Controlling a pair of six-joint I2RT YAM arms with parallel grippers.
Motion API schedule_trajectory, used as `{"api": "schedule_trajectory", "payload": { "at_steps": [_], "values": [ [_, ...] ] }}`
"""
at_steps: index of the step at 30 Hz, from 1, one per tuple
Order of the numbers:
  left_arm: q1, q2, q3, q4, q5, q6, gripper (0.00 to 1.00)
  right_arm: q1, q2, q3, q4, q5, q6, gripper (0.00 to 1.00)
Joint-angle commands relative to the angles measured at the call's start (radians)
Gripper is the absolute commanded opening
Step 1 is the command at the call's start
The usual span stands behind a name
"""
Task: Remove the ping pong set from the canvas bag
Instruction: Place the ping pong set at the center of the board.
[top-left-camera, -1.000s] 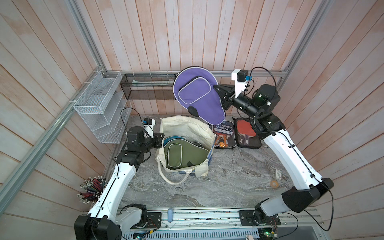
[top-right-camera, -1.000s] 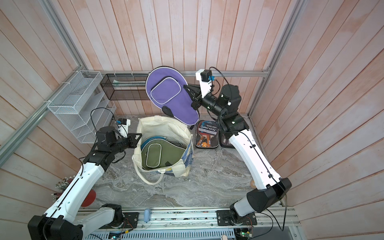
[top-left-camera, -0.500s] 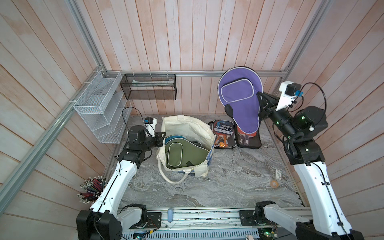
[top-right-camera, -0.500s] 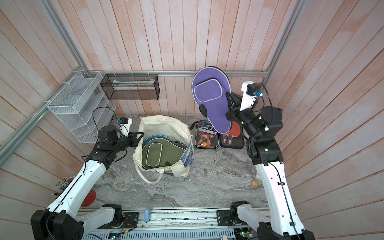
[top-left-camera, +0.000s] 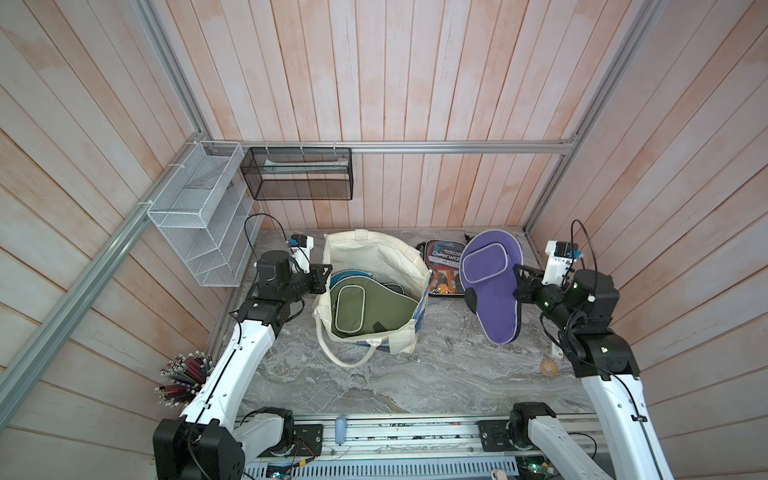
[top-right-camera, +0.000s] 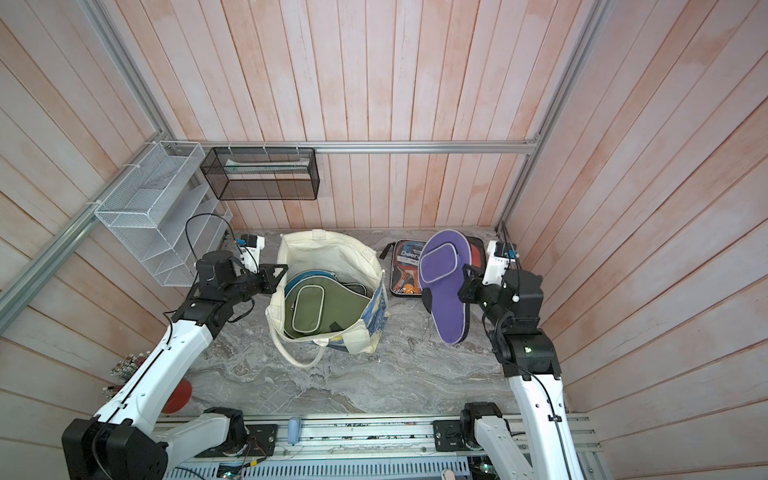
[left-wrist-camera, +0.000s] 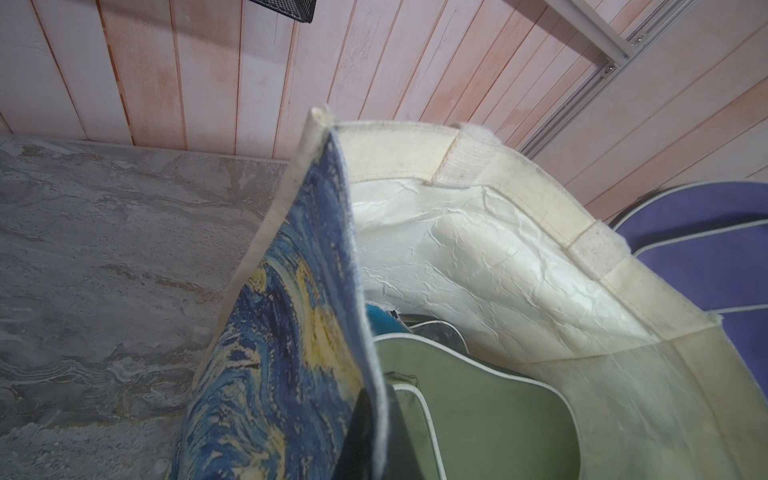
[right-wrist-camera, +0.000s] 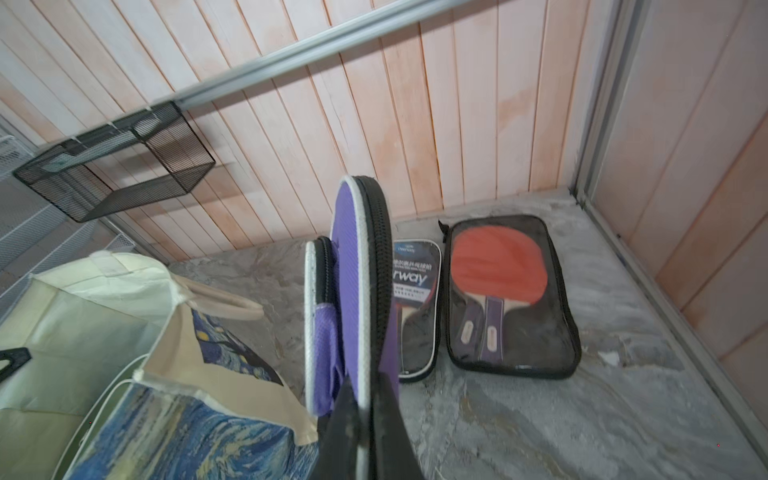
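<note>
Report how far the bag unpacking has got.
Done: the Deerway case and the clear case with a red paddle lie on the table. In hand: the right gripper is shut on the purple case, outside the canvas bag; the left gripper pinches the bag's rim. Left: the green case and a blue case under it, inside the bag.

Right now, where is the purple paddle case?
In both top views the right hand grips the purple paddle case, right of the canvas bag, partly covering the packaged paddles.
</note>
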Motion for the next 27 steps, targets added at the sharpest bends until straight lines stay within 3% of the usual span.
{"api": "schedule_trajectory", "payload": {
  "at_steps": [1,10,20,27],
  "values": [
    [-0.007,-0.016,0.016,0.101,0.042,0.019,0.00,-0.006,-0.051,-0.079,-0.077,0.050,0.072,0.00],
    [-0.008,-0.013,0.012,0.104,0.050,0.022,0.00,-0.041,-0.065,-0.260,-0.106,0.176,0.089,0.00],
    [-0.006,-0.009,0.007,0.114,0.050,0.020,0.00,-0.367,0.160,-0.259,-0.075,-0.089,-0.017,0.00],
    [-0.005,0.004,0.009,0.125,0.051,0.019,0.00,-0.389,0.252,-0.227,-0.051,-0.070,-0.041,0.00]
  ]
}}
